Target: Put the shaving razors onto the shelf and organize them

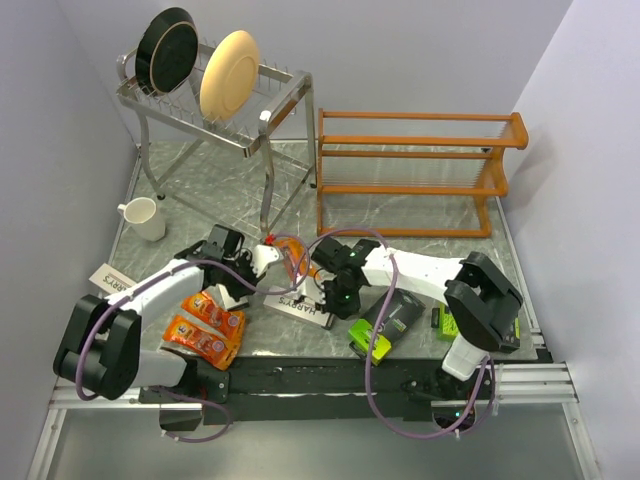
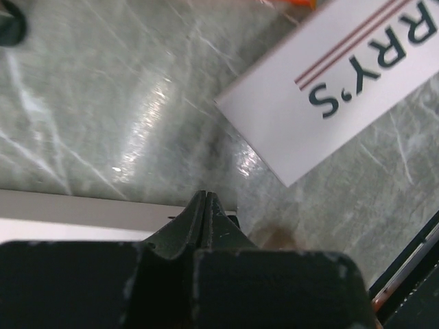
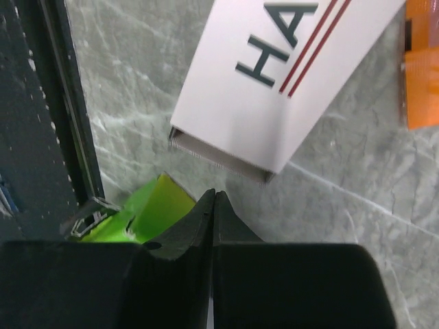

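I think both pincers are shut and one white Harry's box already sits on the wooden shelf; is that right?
Not quite. The top view shows no box on the shelf; the white Harry's box lies on the table. The left pincer and right pincer are indeed shut, as the wrist views show.

We find the table top (image 2: 103, 103) a grey-green marbled surface, smooth and glossy, with light glaring off it. The white Harry's box (image 2: 322, 96) looks like matt card. The shelf (image 1: 420, 141) is orange-brown wood with a slight sheen. The plate rack (image 1: 288, 97) is bright polished metal. On it the black plate (image 1: 165, 48) shines, while the cream plate (image 1: 229, 72) looks duller. The mug (image 1: 145, 218) seems glazed white. The orange packs (image 1: 205, 325) look like shiny film, and the lime-green pack (image 3: 147, 205) is smooth. The left gripper (image 2: 206, 195) and right gripper (image 3: 215, 195) look like matt black plastic, the left one speckled with pale scuffs.
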Controlling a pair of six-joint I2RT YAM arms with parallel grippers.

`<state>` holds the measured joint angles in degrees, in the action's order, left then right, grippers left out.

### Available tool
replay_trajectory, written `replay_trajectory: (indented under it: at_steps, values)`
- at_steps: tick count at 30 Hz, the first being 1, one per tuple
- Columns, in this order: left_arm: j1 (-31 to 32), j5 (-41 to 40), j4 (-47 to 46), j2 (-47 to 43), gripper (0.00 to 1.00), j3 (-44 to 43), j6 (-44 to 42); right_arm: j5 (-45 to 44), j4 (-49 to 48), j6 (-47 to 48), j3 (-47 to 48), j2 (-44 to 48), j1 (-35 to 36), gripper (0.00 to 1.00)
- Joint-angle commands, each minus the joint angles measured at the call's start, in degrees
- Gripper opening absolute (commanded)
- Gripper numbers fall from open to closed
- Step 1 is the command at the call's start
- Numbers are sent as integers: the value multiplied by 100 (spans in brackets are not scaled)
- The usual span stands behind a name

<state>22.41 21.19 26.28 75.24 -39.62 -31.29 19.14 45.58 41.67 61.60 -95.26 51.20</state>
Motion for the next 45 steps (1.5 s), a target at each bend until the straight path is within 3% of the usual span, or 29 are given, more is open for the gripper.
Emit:
replay_trajectory:
  at_steps: [1, 13, 17, 21, 22, 23, 24, 26, 27, 29, 30, 32, 34, 37, 41, 44, 45]
  values:
    - [8, 298, -325, -71, 1, 199, -316, 196, -461, -247, 132, -18, 57, 6]
    - [0, 562, -677, 368, 1, 173, -45, 626, -937, -923, 563, -344, 66, 8]
    - [-26, 474, -642, 211, 1, 174, 53, 365, -832, -1204, 616, -256, 22, 11]
    - [-114, 492, -537, -369, 1, 191, 0, 328, -454, -1249, 327, 576, -285, 26]
    - [-114, 404, -441, -492, 1, 130, 17, 302, -349, -1206, 291, 744, -329, 39]
    - [-123, 343, -379, -693, 1, 77, 44, 249, -314, -1196, 239, 920, -391, 44]
    - [-123, 281, -283, -800, 2, -2, 87, 222, -287, -1222, 238, 1218, -539, 56]
    - [-123, 62, 16, -1071, 12, -326, 210, 109, -331, -1625, 282, 1466, -812, 70]
    - [-123, 78, 156, -1160, 35, -467, 220, -5, -313, -1836, 326, 1597, -1179, 78]
    - [-123, 357, 439, -1449, 50, -880, 228, -155, -357, -2688, 396, 1677, -1733, 85]
    - [-115, 516, 430, -1538, 63, -977, 298, -164, -392, -2934, 379, 1808, -2006, 91]
    - [-36, 1103, 256, -1706, 79, -1188, 447, -94, -419, -3462, 344, 2002, -2938, 94]
    - [340, 1316, -8, -1584, 84, -1364, 588, 106, -68, -3797, 466, 2055, -3554, 95]
    - [1173, 1344, -202, -989, 89, -1601, 852, 318, 144, -3973, 336, 2485, -3670, 97]
    - [1862, 1344, -1314, -126, 93, -1672, 2192, 223, 56, -4552, -95, 3126, -3766, 100]
    - [2170, 1273, -1775, 569, 95, -1768, 3090, 39, 152, -5211, -280, 3259, -4369, 100]
    - [2249, 1169, -1958, 753, 99, -1856, 3337, -76, 257, -5726, -289, 3268, -4495, 100]
